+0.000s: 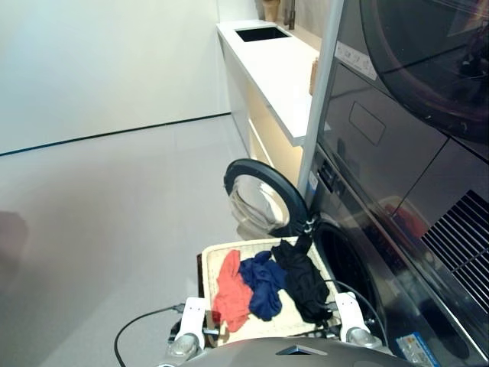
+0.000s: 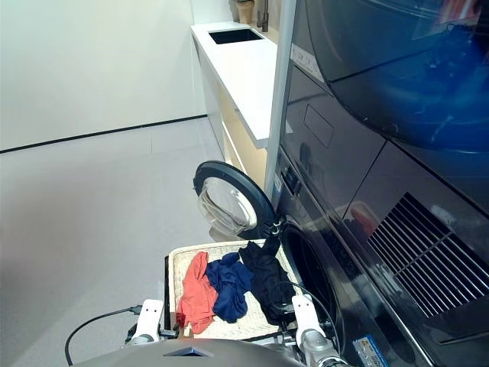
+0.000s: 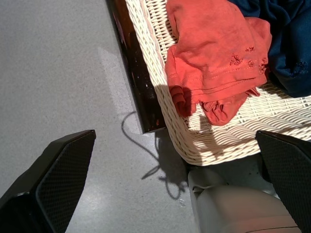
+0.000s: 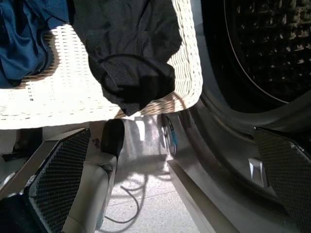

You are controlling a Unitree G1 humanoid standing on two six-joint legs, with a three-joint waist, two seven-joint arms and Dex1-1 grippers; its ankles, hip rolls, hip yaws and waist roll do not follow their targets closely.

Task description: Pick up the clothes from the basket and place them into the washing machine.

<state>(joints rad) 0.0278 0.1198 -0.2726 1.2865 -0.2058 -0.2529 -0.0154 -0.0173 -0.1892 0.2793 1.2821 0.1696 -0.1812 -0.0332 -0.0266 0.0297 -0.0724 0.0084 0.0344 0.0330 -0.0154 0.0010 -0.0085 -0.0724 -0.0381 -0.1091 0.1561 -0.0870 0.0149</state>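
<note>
The cream wicker basket (image 1: 216, 258) stands on a dark stand in front of the washing machine (image 1: 345, 264), whose round door (image 1: 263, 195) is swung open to the left. In the basket lie a red-orange garment (image 1: 231, 294), a navy one (image 1: 264, 287) and a black one (image 1: 302, 283) that hangs over the rim beside the drum (image 4: 272, 48). My left gripper (image 3: 175, 189) is open above the basket's near left corner, close to the red-orange garment (image 3: 214, 53). My right gripper (image 4: 170, 184) is open near the black garment (image 4: 131, 58), holding nothing.
A dark appliance (image 1: 428, 53) with a larger round door sits above the machine. A white counter (image 1: 279, 65) with a sink runs along the right-hand wall. A black cable (image 1: 134, 329) loops in the air over the grey floor at the left. A dark stand (image 3: 138, 82) edges the basket.
</note>
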